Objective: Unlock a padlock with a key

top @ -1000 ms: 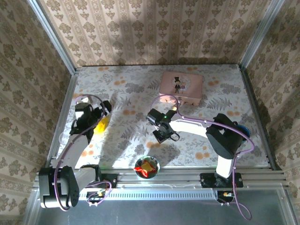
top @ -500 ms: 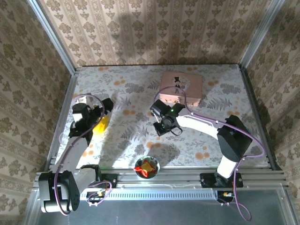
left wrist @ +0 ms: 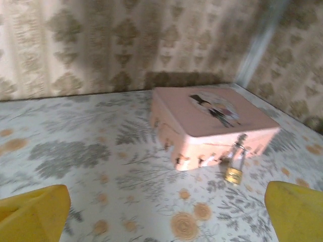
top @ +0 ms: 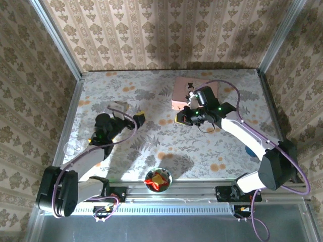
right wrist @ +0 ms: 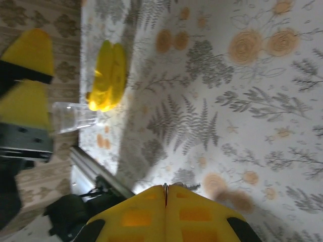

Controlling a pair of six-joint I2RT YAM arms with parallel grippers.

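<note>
Closest, in the top view, a small bowl [top: 158,178] with something red in it sits at the table's [top: 151,146] near edge, between the two arm bases.

- Left gripper [top: 130,112]: out over the middle-left of the table. Its own camera shows it [left wrist: 164,212] spread wide, with nothing held, facing the pink tin [left wrist: 212,118].
- Right gripper [top: 181,118]: near the tin's [top: 196,94] near-left corner; contact can't be judged. On its wrist view it [right wrist: 165,194] has its yellow pads pressed together, only a hairline seam between them. Key: not made out; it may be pinched in that seam, can't tell.
- That view also takes in a yellow banana toy [right wrist: 106,75] and a clear cup [right wrist: 73,117], well apart from the work.
- Padlock [left wrist: 233,171]: farthest out, hanging from the tin's front wall, brass body low and thin shackle up through the clasp.

Step in hand, as I judge it, is bringing key to lock. The lock hangs loose and will likely swing if pushed. The empty left gripper should pinch the brass body by its sides first, leaving the underside free. Then line the key up with the slot, go in slowly and straight, and turn only once seated. The likely risks are a skewed entry or the key slipping in the pads.
</note>
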